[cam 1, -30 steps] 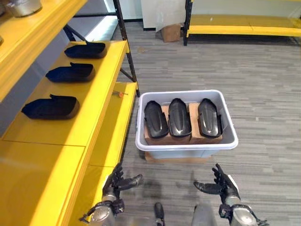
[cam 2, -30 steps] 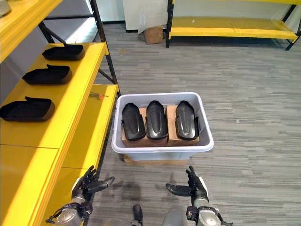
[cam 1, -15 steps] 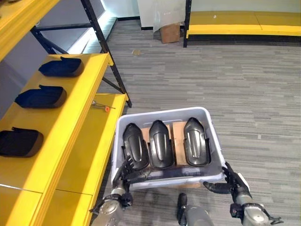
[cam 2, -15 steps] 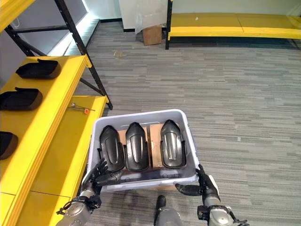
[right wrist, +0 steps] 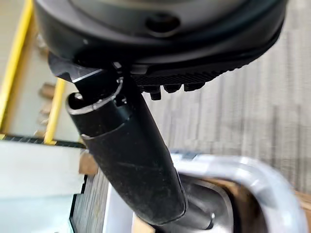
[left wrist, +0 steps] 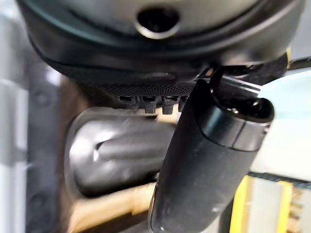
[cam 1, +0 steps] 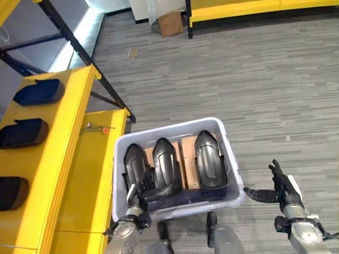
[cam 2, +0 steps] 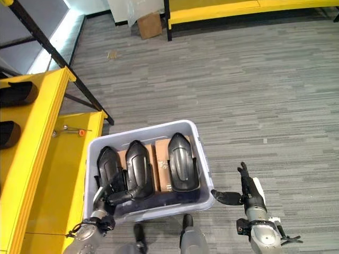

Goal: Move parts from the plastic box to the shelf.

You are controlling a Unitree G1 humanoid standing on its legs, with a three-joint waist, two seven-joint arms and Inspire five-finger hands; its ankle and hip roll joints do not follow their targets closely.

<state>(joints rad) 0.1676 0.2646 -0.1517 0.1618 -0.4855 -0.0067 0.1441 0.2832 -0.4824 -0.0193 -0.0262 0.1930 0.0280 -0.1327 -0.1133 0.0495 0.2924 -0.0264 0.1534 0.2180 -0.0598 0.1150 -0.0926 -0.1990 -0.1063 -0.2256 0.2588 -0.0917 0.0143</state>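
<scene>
A pale grey plastic box (cam 1: 201,205) stands on the floor with three black moulded parts lying side by side on cardboard: left (cam 1: 133,161), middle (cam 1: 165,164) and right (cam 1: 210,159). My left hand (cam 1: 142,189) reaches over the box's near left corner, open. Its fingers spread above the left part and its thumb points at the middle one. Past that thumb, the left wrist view has a black part (left wrist: 112,150). My right hand (cam 1: 283,189) hovers open just right of the box, thumb toward its corner, holding nothing. Three more parts (cam 1: 22,133) lie on the yellow shelf (cam 1: 53,169).
A small tool with an orange tip (cam 1: 98,127) lies on the shelf's lower level beside the box. The shelf's black slanted brace (cam 1: 85,58) rises behind it. A cardboard carton (cam 1: 170,22) and another yellow rack (cam 1: 254,6) stand far back. Grey floor stretches right.
The camera has tilted down and closer. My left hand has gone from the box's near wall to over the left part inside. My right hand now sits farther right of the box.
</scene>
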